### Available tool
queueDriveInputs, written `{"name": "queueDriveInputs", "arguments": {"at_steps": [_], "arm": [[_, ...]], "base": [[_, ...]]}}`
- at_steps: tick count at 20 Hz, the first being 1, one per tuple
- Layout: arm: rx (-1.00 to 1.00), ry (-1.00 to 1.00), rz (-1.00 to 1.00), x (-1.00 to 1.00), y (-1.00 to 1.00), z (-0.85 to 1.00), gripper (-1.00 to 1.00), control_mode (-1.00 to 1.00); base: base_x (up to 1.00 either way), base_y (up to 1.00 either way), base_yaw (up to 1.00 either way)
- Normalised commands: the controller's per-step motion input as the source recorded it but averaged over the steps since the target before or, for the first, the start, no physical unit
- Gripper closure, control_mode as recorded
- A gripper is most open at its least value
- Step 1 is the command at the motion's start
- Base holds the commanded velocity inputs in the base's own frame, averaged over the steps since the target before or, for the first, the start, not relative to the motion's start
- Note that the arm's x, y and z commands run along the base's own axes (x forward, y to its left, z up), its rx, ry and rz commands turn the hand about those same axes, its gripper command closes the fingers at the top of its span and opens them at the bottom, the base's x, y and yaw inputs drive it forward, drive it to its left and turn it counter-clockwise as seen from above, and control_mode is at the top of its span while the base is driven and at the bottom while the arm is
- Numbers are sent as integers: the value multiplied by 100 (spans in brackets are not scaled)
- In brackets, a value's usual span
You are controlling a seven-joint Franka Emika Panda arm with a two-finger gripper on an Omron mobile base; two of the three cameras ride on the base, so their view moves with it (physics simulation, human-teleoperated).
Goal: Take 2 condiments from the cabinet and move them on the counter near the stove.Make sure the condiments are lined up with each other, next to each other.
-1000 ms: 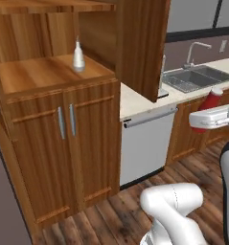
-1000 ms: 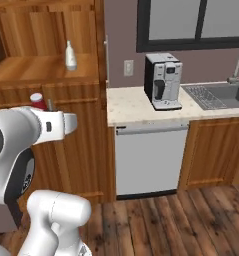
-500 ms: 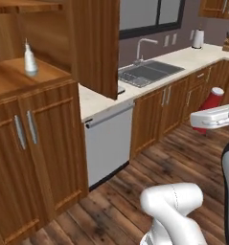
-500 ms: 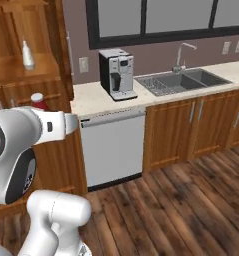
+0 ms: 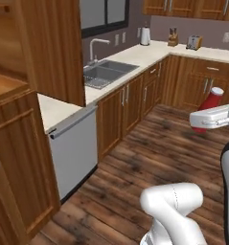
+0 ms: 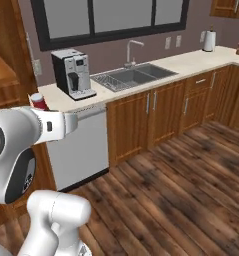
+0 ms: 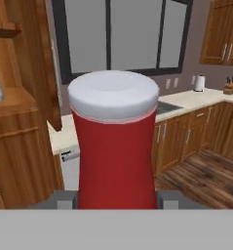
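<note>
1. I hold the red bottle [image 7: 114, 146] in my pincer [image 7: 115, 199] — the jaws are closed on its lower body, one on each side, and it stands upright with the pale cap on top. In the left base view the red bottle [image 5: 208, 106] rides at the end of my arm, out over the wood floor [image 5: 149, 177], well apart from any counter.
2. So the task is, as I judge it, less than half done: one condiment is out of the cabinet [image 5: 20, 119] and in carriage, but not yet set down.
3. No stove is in sight, so the drop spot is yet to be found. The second condiment is also left to fetch — a pale blur at the left edge of the hand view may be it, but I cannot tell.
4. The bottle is smooth and glossy, a flaring red cylinder under a broad, flat, rounded cap.
5. The counter [image 6: 191, 62] is pale stone with a steel sink [image 6: 133, 77] set in; the cabinet fronts are brown wood grain.
</note>
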Motion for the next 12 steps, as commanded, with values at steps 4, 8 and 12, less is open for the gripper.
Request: {"name": "queueDriveInputs", "arguments": {"at_steps": [4,8,12], "arm": [[0,0,0,0,0,0,100,100],[0,0,0,0,0,0,100,100],[0,0,0,0,0,0,100,100]], "base": [[-12,0,-44],[-15,-3,-44],[-8,-2,-42]]}}
